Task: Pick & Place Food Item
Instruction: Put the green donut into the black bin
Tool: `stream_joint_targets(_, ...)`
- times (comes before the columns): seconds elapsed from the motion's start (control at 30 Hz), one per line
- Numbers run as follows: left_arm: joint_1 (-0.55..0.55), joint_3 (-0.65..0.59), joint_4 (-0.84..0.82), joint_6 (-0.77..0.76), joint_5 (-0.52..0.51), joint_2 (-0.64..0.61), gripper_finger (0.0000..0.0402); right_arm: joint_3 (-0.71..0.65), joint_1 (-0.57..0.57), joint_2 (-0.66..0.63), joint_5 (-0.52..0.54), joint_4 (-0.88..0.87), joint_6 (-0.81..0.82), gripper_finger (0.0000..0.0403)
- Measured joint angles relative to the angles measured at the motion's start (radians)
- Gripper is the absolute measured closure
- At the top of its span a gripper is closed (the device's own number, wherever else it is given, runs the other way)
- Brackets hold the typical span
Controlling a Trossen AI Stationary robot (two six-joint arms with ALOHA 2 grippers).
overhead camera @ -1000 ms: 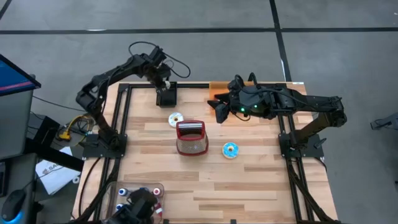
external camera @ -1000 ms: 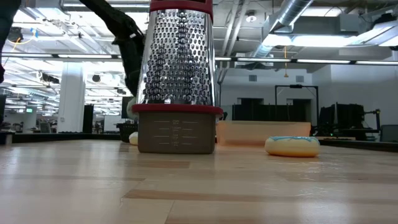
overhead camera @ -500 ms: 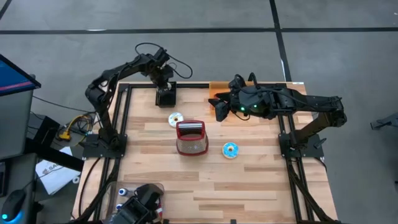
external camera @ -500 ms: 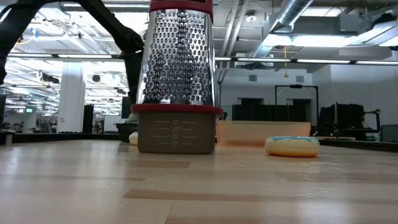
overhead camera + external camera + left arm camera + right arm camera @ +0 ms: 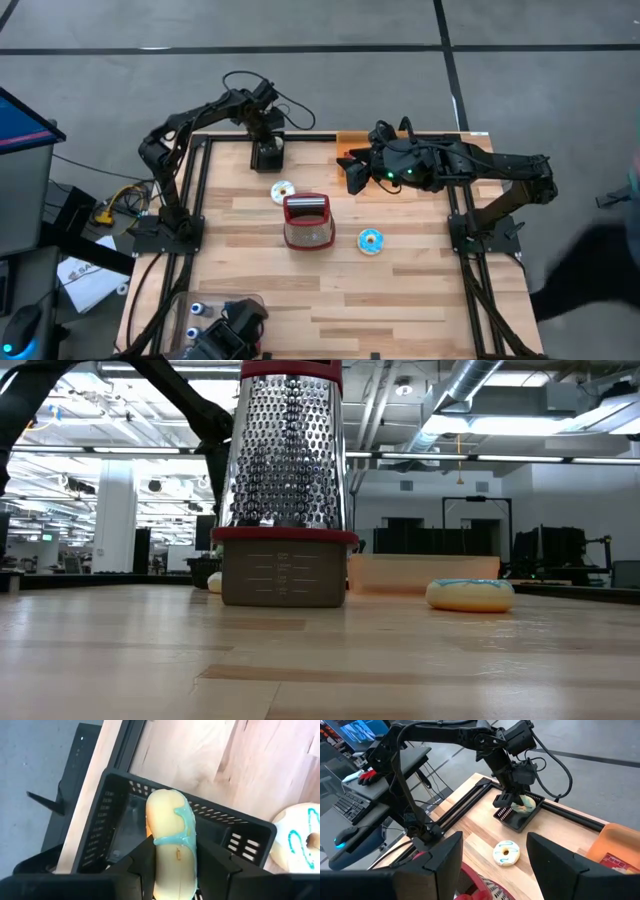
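My left gripper (image 5: 174, 857) is shut on a pale doughnut with light-blue icing (image 5: 171, 827) and points steeply down over a black slotted basket (image 5: 107, 820) at the table's far left (image 5: 268, 156). The right wrist view shows the same doughnut (image 5: 524, 804) at the basket's (image 5: 516, 818) rim. A second iced doughnut (image 5: 282, 190) lies flat on the table near the basket, and a third (image 5: 370, 240) lies right of the grater. My right gripper (image 5: 355, 178) hangs open above the table's far middle, holding nothing. My left gripper pinches the doughnut between its two fingers (image 5: 142, 862), one on the iced face and one on the plain face (image 5: 161, 851). The fingers come from above, pointing steeply down. The doughnut stands on edge and sticks out below them into the basket's opening; whether it touches the basket, I cannot tell.
A steel box grater on a red-rimmed container (image 5: 308, 220) stands mid-table. An orange bin stands at the far edge beside my right arm. A clear box with small items (image 5: 225, 315) sits at the near left. Bare wood lies along the near side.
My left gripper has come down toward the basket with the doughnut, staying shut on it. My right arm has kept still.
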Motion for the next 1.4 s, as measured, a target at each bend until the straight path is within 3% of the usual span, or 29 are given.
stream_joint_targets(0.6, 0.016, -0.004, 0.026, -0.002, -0.001, 0.0, 0.0286, 0.0, 0.002, 0.0, 0.0, 0.001, 0.005, 0.0191)
stream_joint_targets(1.1, 0.021, -0.005, 0.027, -0.011, -0.015, 0.001, 0.0218, 0.0, 0.003, 0.0, 0.0, 0.008, 0.008, 0.0191)
stream_joint_targets(1.4, 0.028, -0.005, 0.059, -0.007, -0.073, 0.002, 0.0212, 0.0, 0.01, 0.0, 0.0, 0.008, 0.008, 0.0191)
